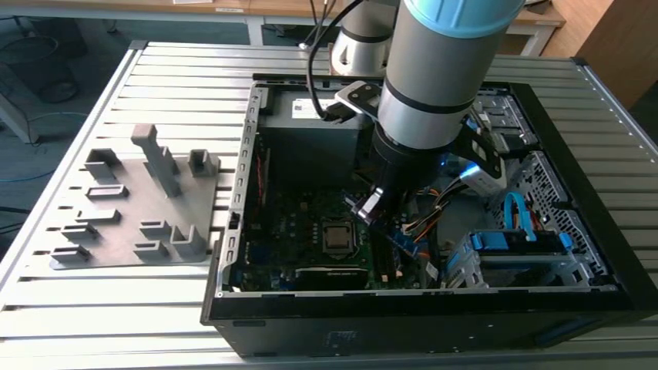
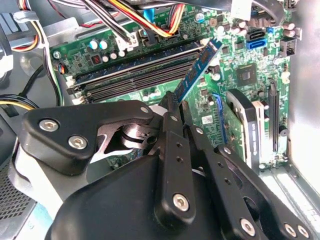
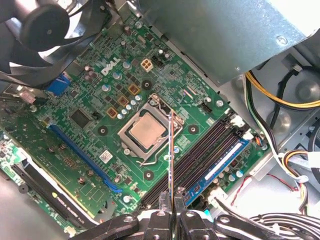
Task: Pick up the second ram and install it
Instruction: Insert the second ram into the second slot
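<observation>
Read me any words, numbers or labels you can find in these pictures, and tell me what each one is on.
White logo on the motherboard: a maker's mark, not quoted here.
White sticker on the same board: too small to read.
White label on the power supply: too small to read.
Markings on the second ram, held in the gripper: too blurred to read.
</observation>
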`<action>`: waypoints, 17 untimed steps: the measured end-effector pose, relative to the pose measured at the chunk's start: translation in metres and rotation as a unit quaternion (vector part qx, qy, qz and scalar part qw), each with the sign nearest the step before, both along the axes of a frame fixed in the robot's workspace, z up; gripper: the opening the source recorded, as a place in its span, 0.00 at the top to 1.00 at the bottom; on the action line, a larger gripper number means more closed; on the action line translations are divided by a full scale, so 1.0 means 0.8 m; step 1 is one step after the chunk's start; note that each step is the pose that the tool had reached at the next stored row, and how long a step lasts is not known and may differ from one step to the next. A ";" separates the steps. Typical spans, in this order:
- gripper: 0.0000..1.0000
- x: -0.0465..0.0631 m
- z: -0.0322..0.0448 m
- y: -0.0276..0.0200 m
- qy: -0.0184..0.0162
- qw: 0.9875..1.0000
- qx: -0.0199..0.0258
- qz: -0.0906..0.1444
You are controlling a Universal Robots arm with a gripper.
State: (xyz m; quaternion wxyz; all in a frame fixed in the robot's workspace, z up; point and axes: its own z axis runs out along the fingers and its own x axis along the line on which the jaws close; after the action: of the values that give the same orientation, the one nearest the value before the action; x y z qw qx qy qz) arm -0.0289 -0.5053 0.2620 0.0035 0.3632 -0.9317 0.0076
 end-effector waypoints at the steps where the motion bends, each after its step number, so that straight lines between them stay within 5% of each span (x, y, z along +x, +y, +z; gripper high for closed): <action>1: 0.86 0.000 0.0000 0.0000 0.000 1.000 0.000 -0.001; 17: 0.86 0.000 0.0001 0.0000 0.000 1.000 0.000 -0.019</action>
State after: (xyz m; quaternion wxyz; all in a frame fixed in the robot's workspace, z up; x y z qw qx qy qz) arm -0.0289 -0.5053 0.2620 0.0037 0.3456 -0.9384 0.0076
